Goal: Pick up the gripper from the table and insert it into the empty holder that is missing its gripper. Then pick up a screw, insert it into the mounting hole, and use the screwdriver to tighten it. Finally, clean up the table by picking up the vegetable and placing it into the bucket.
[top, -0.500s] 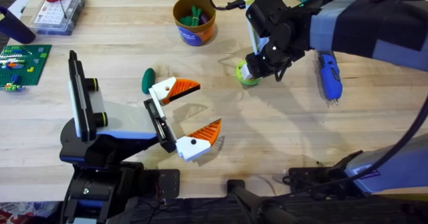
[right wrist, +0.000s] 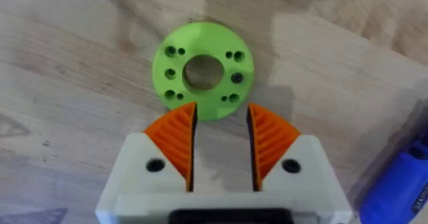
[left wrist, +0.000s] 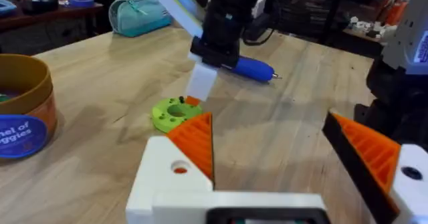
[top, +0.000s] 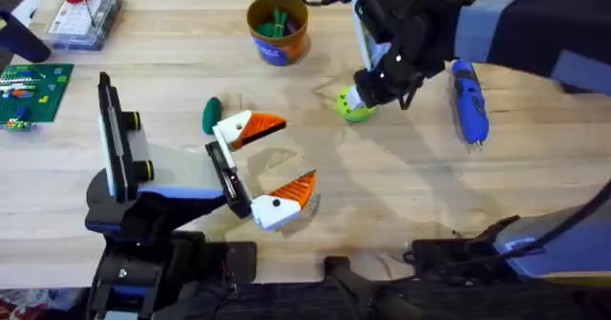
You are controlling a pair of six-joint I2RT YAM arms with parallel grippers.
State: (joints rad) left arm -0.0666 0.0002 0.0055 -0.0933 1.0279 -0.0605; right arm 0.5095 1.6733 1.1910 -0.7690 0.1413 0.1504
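The dark-green vegetable (top: 211, 115) lies on the table (top: 401, 196) just beyond my left gripper (top: 269, 165), which is open and holds nothing. The orange-brown bucket (top: 277, 29) stands at the back with green pieces inside. My right gripper (top: 359, 97) hovers over a lime-green disc (top: 355, 108). In the right wrist view its orange pads (right wrist: 175, 138) stand slightly apart at the near rim of the disc (right wrist: 203, 70), so it is open. The blue screwdriver (top: 468, 100) lies right of it. The finger sits in its holder on my left gripper, its screw hole still empty, and a dark screw is in a hole of the disc.
A clear parts box (top: 84, 16) with a red-handled tool sits at the back left, and a green baseplate (top: 33, 89) lies at the left edge. In the left wrist view the bucket (left wrist: 23, 110), disc (left wrist: 170, 114) and screwdriver (left wrist: 251, 68) lie ahead.
My right gripper has risen slightly over the lime disc, uncovering more of the screwdriver. The left gripper and the vegetable have stayed put.
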